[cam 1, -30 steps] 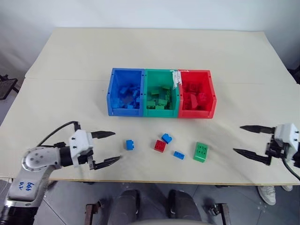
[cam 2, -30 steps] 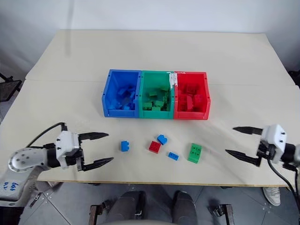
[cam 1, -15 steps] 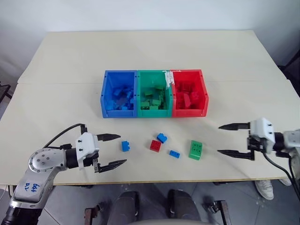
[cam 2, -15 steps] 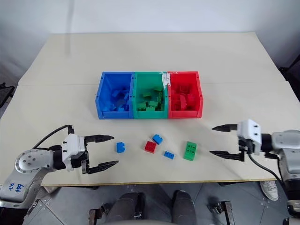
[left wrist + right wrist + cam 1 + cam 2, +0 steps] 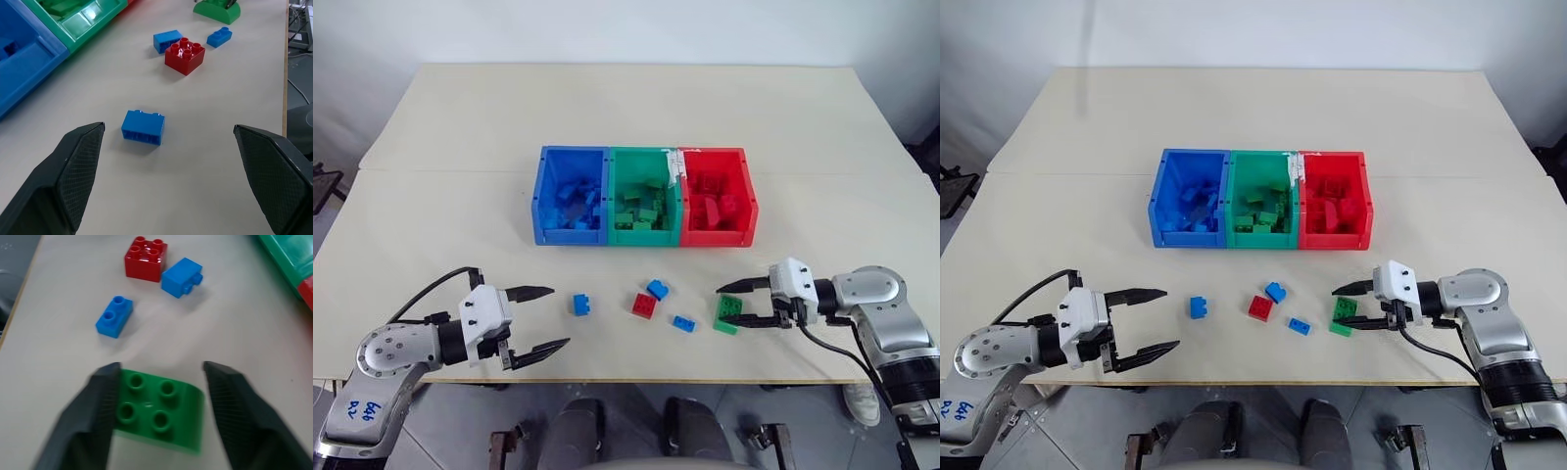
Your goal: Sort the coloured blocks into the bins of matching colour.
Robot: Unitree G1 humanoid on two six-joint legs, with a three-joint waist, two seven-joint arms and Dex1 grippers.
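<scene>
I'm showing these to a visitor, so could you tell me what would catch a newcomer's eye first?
The joined blue, green and red bins at mid-table, each holding matching blocks. In front of them, loose blocks lie scattered, and the right gripper straddles the green block, while the left gripper hangs open near the table's front edge.

- Three joined bins, blue (image 5: 544, 196), green (image 5: 616, 196) and red (image 5: 748, 196), hold matching bricks mid-desk.
- Nearer the front edge, left to right: a blue brick (image 5: 581, 305), a red square brick (image 5: 645, 305) just beside a second blue (image 5: 658, 289), a small third blue (image 5: 684, 323), and a larger green brick (image 5: 728, 313).
</scene>
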